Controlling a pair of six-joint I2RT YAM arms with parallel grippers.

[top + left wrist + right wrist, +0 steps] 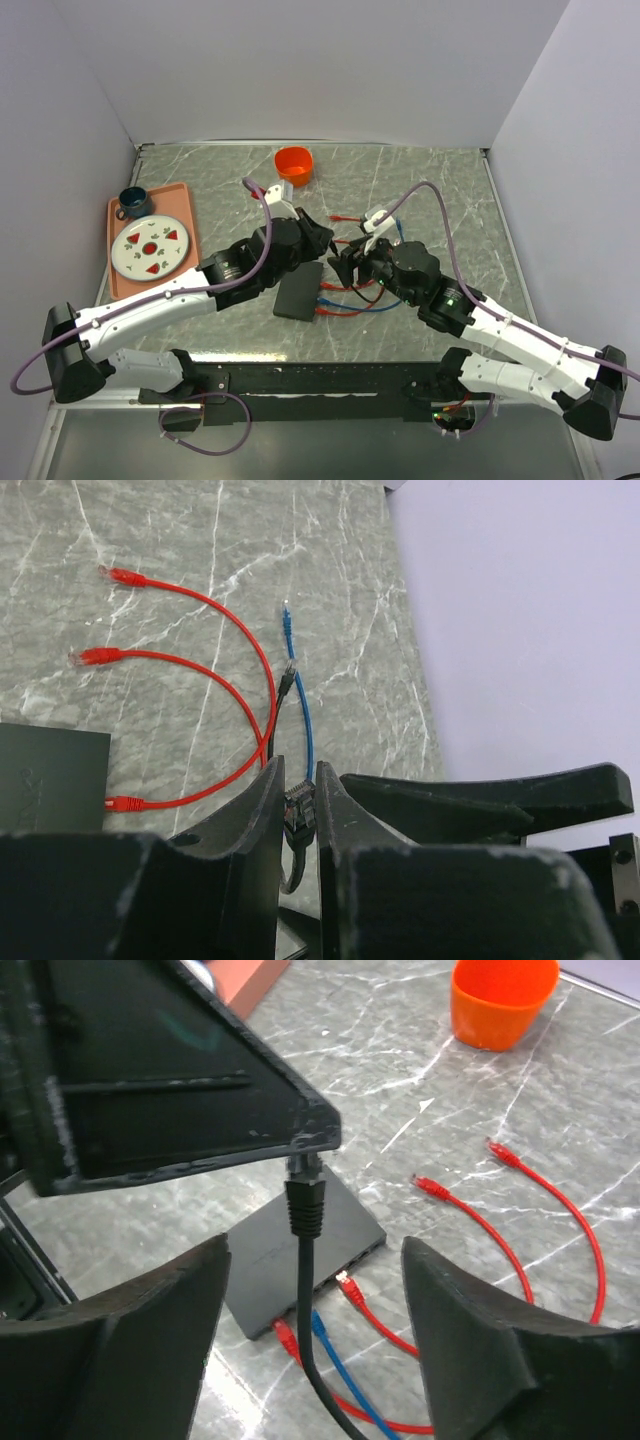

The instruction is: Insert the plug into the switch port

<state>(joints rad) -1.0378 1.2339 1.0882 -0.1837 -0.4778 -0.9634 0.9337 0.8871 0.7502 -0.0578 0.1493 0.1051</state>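
Plug (305, 1200), a small black moulded connector on a black cable: where is it?
— Hanging tip-up, pinched in the nearly closed left gripper (298, 780), over the flat matte-black box (345, 1215), at its 1 o'clock from above.
— And the right gripper (315, 1260)?
— Spread wide, holding nothing, its fingers either side of the cable.

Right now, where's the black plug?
In the left wrist view, the black plug is pinched between the left gripper fingertips. In the right wrist view it hangs near the black switch box, between the open right gripper fingers.
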